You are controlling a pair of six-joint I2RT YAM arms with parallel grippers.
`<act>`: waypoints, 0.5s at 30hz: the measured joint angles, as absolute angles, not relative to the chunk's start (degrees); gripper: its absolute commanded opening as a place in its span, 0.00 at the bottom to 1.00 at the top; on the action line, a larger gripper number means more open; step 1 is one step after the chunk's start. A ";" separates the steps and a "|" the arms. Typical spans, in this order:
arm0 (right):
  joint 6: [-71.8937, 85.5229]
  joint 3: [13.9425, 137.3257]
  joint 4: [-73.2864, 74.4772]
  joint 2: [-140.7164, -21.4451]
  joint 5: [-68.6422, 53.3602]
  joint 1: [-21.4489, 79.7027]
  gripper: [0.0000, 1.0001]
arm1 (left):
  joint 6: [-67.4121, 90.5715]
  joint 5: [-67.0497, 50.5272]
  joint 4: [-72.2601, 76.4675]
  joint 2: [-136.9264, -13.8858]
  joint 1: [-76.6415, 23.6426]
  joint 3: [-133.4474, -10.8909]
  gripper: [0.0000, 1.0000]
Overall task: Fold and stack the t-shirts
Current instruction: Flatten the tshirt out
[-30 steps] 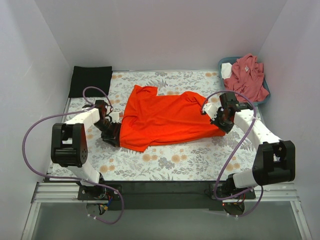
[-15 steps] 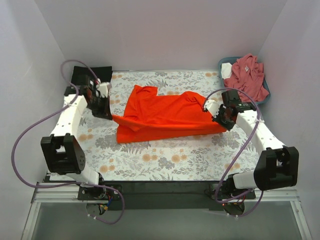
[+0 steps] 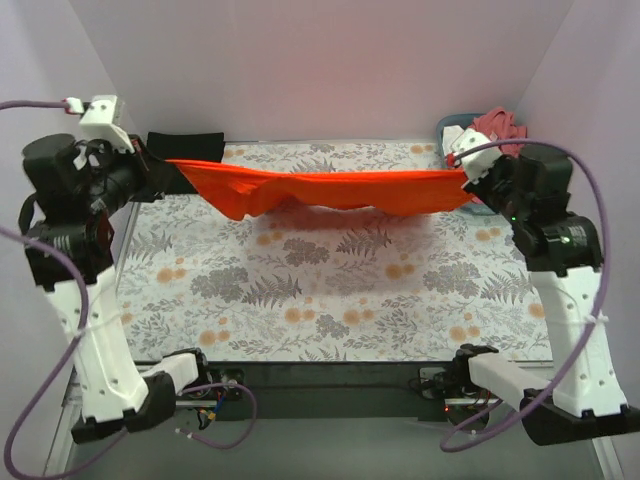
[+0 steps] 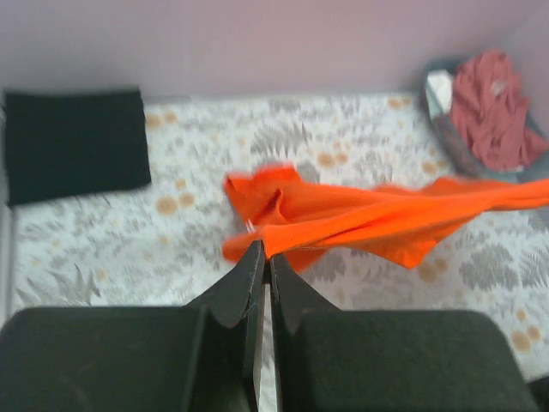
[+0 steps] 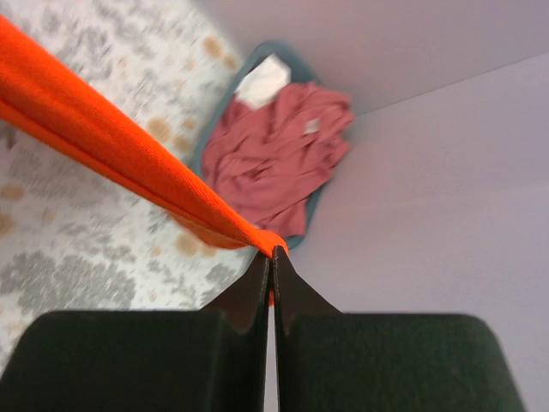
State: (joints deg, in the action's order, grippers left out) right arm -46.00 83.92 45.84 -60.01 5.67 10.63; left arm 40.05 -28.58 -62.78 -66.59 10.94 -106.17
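Top view: a second ago the orange-red t-shirt [image 3: 320,190] lay crumpled on the desk [image 3: 330,300] with both my arms low at its side edges. Now both arms are raised and the shirt hangs clear of the floral cover, stretched in a sagging band between my left pincer [image 3: 158,165] and right pincer [image 3: 474,172]. Judgement: the lift is still under way and the shirt is airborne for a fold or a re-lay; no fold is set yet. The black folded t-shirt [image 3: 185,148] sits at the far left corner, and the dusty-pink t-shirt [image 3: 497,122] is heaped in the blue-grey basket [image 3: 447,127] at far right. Left wrist view: my left pincer [image 4: 264,255] is pinched nearly closed, only a thin gap showing, with orange cloth [image 4: 377,219] bunched at the tips and trailing off right above the desk. Right wrist view: my right pincer [image 5: 271,257] is likewise clamped tight on a gathered orange edge [image 5: 111,159], which runs taut up and left; the pink shirt [image 5: 274,154] lies beyond.
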 measured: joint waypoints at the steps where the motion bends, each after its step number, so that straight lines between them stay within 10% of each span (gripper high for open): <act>1: -45.74 86.91 46.46 -59.24 5.93 10.63 0.01 | 41.06 -27.38 -62.17 -64.93 10.94 -108.18 0.00; 15: -45.50 112.07 39.20 -66.96 6.24 10.66 0.01 | 47.68 -20.43 -45.47 -66.43 10.92 -124.14 0.00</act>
State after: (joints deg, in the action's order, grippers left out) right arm -45.50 112.07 39.20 -66.96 6.24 10.66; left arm 47.68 -20.43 -45.47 -66.43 10.92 -124.14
